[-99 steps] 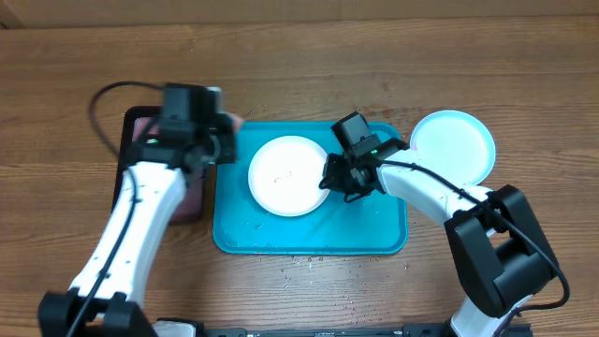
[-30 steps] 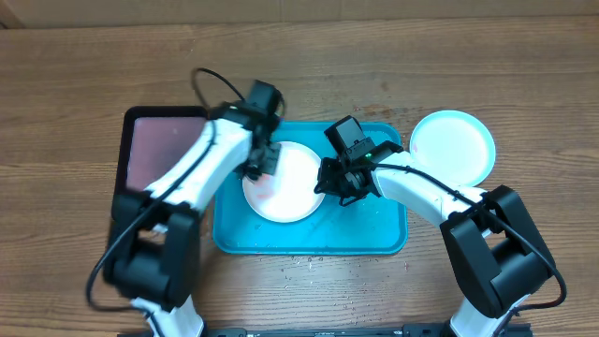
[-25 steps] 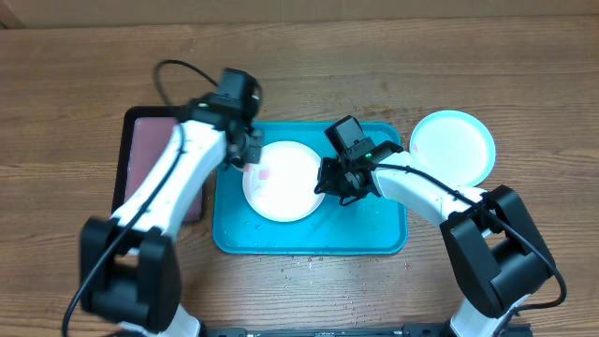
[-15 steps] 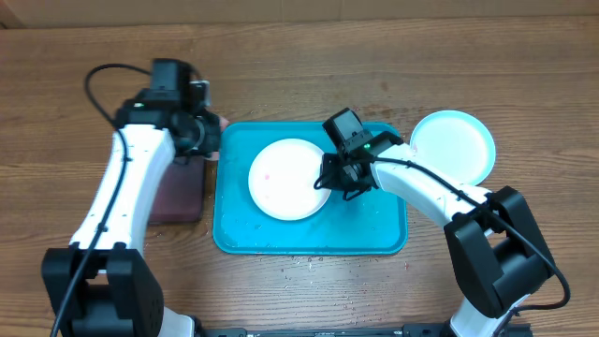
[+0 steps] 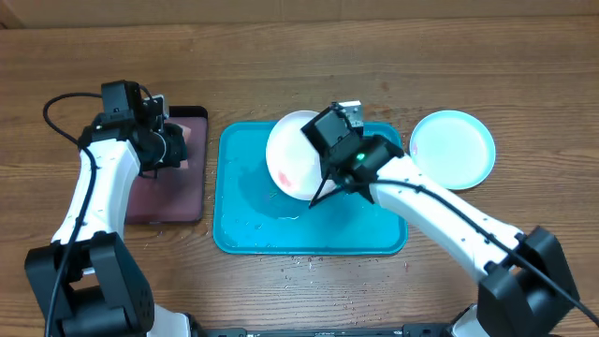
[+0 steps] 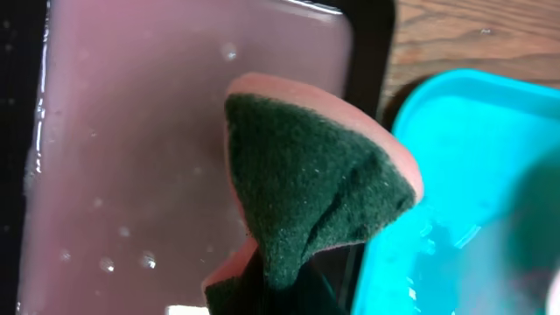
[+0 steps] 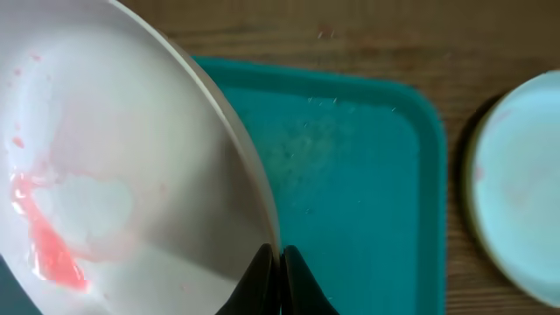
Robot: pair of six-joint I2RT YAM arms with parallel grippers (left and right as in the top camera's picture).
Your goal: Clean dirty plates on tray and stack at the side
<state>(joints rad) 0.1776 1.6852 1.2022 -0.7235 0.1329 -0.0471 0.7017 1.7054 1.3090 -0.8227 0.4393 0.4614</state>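
R gripper [image 7: 278, 267] pinches the white plate [image 5: 292, 152] by its rim, tilted above the tray [image 5: 374, 234], red smear [image 7: 48, 238] on it. L gripper [image 5: 176, 148] clamps the sponge [image 6: 306, 184] over the dark tray [image 6: 131, 131]. I'd hold the tilt steady & scrub the smear firmly.

We get bright, even light from overhead, and the counter [image 5: 299, 56] reads evenly lit. Shadows are soft: only a narrow dark band edges the light blue plate [image 7: 525, 175], right of the right fingers [image 7: 289, 278]. Those fingers are dark and unfocused, and the white plate [image 7: 131, 157] above them looks washed out. Above the left fingers [image 6: 254, 297] the sponge [image 6: 315, 184] is fairly sharp; the tray [image 6: 472, 175] to their right blurs into haze, and small wet glints dot the dark tray [image 6: 131, 131] on their left.
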